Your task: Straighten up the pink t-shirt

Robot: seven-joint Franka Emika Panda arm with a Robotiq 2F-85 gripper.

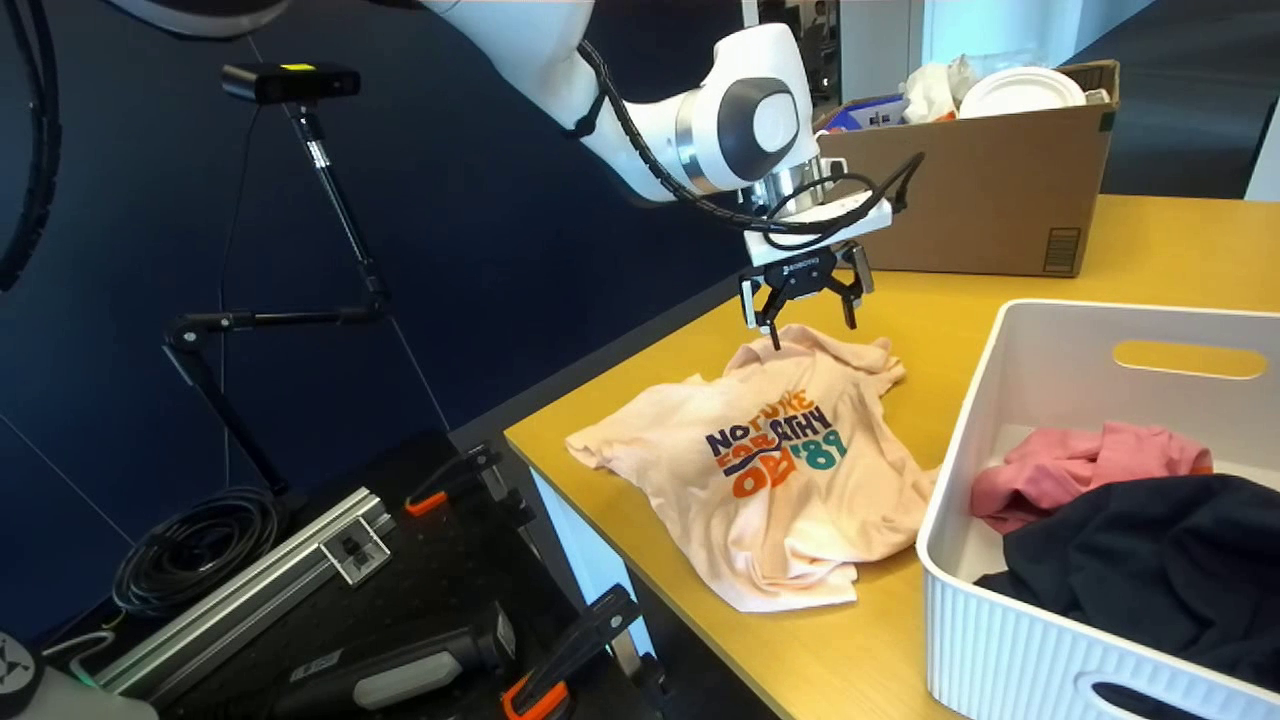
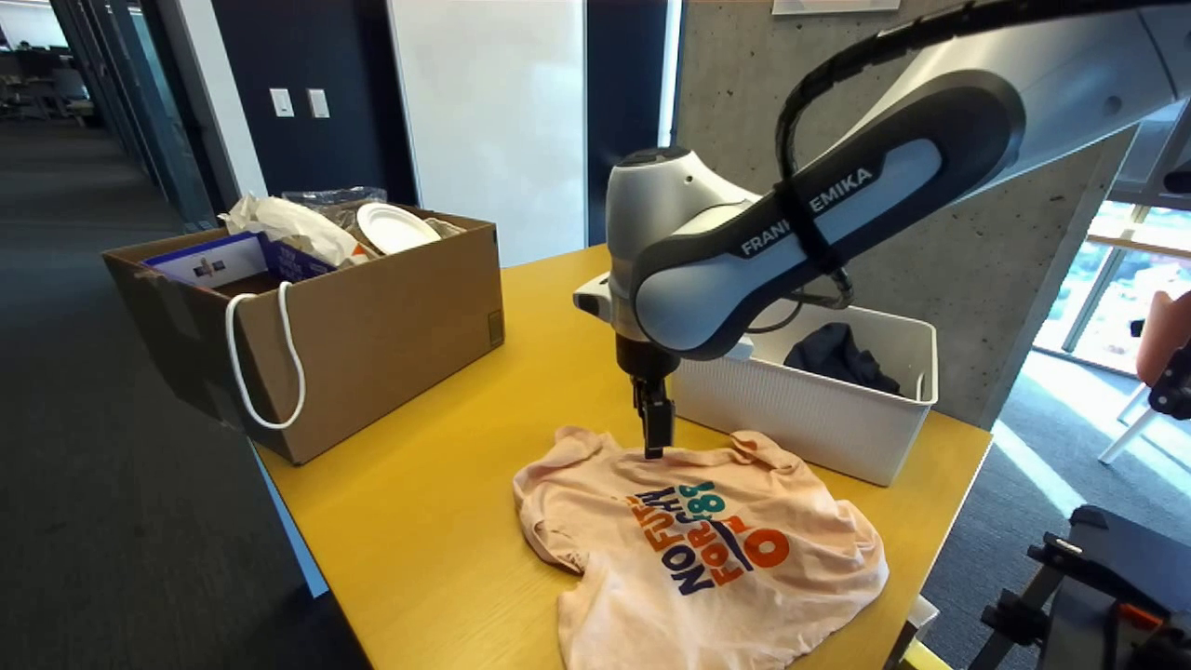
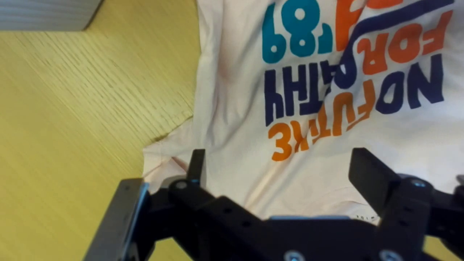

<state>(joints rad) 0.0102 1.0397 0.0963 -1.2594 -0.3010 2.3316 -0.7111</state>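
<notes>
— How is the shirt (image 1: 720,500) placed in an exterior view?

— It is spread, wrinkled, on the table (image 1: 1180,240), just left of the bin (image 1: 990,640), in which pink cloth (image 1: 1080,470) and dark cloth (image 1: 1150,565) are heaped. The box (image 1: 980,200) is set on the far side.

— And the gripper (image 1: 813,335)?

— It is held at the shirt's far end, pointed down, its jaws parted wide with nothing gripped.

— What is shown in an exterior view where the print (image 2: 705,540) is turned sideways?

— The fingers (image 2: 657,423) are seen edge-on, so the opening cannot be judged there. Their tips are lined up with the shirt's far edge; the bin is placed beyond, to the right.

— And in the wrist view?

— The shirt is shown beneath and between the spread jaws, its print inverted. Small lettering (image 3: 366,218) is seen near the right finger; by the left, the shirt's edge is folded. Whether the cloth is touched cannot be told.
</notes>
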